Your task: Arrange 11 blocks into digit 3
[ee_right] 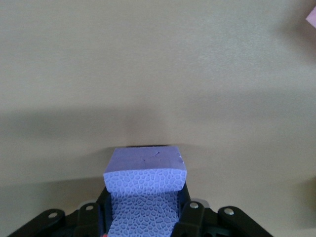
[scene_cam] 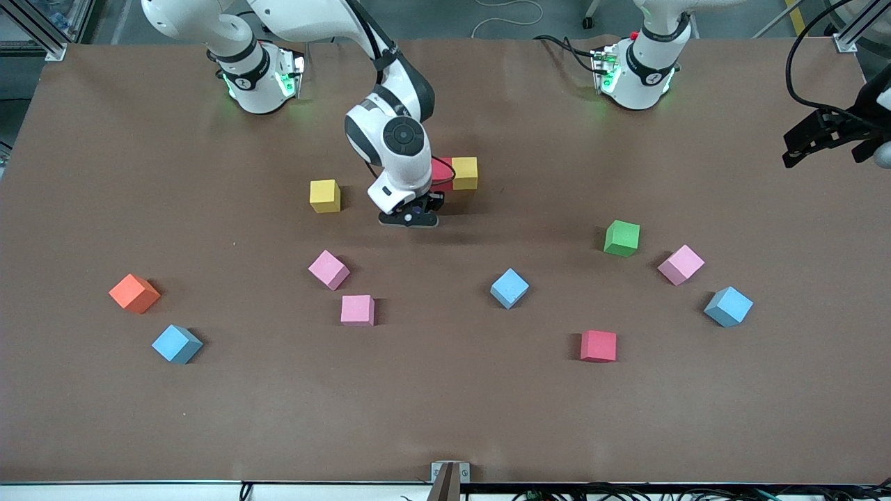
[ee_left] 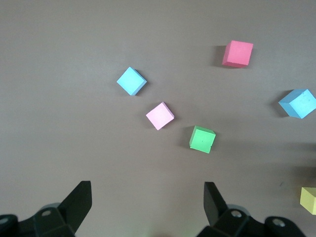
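Note:
My right gripper [scene_cam: 411,214] is shut on a purple block [ee_right: 145,170], low at the table next to a red block [scene_cam: 440,172] that touches a yellow block [scene_cam: 464,172]; my right gripper [ee_right: 144,207] pinches the cube's sides. Another yellow block [scene_cam: 325,195] lies toward the right arm's end. Loose blocks nearer the front camera: two pink [scene_cam: 328,269] [scene_cam: 357,309], light blue [scene_cam: 509,287], green [scene_cam: 621,238], pink [scene_cam: 681,264], red [scene_cam: 598,346]. My left gripper [scene_cam: 800,146] waits open and high at its end of the table, with nothing in my left gripper [ee_left: 146,192].
An orange cube [scene_cam: 134,293] and a blue cube [scene_cam: 177,344] lie toward the right arm's end. Another blue cube [scene_cam: 728,306] sits near the pink one at the left arm's end. Brown paper covers the table [scene_cam: 445,417].

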